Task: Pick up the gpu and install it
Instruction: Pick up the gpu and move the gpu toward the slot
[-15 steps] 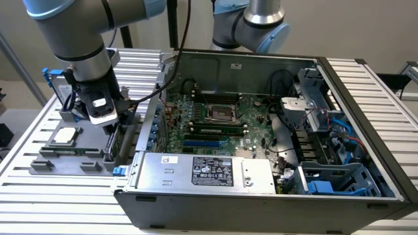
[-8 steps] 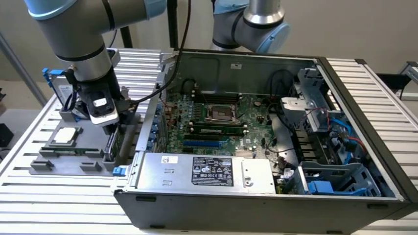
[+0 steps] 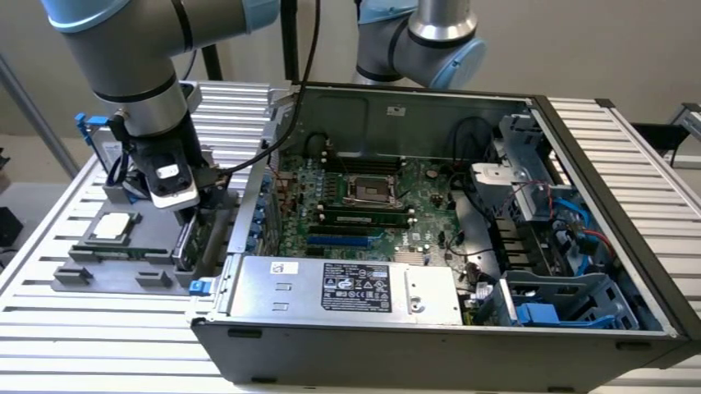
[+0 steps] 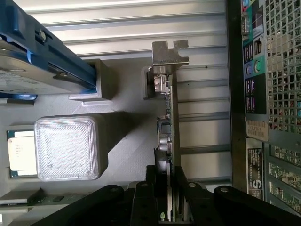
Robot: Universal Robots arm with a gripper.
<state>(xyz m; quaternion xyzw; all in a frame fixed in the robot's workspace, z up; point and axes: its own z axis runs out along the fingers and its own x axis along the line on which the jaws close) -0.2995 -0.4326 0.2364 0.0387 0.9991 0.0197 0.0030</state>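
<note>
The gpu [image 4: 170, 117] stands on edge in a slot of the grey parts fixture [image 3: 110, 275], its silver end bracket [image 4: 169, 54] at the far end from the wrist. In the exterior view the gpu [image 3: 186, 242] shows as a thin green-backed card just outside the computer case's wall, on the exterior view's left. My gripper [image 3: 184, 215] comes down onto its upper edge. In the wrist view the gripper [image 4: 168, 197] straddles the card, and its black fingers [image 4: 153, 193] press against both faces. The card still sits in the fixture.
The open computer case [image 3: 613, 205] lies right of the fixture, with its motherboard [image 3: 362, 197] and power supply [image 3: 328, 287] exposed. Its perforated rear panel [image 4: 273, 94] stands close beside the card. A hard drive with blue rails [image 4: 28, 61] and a processor [image 3: 110, 227] share the fixture.
</note>
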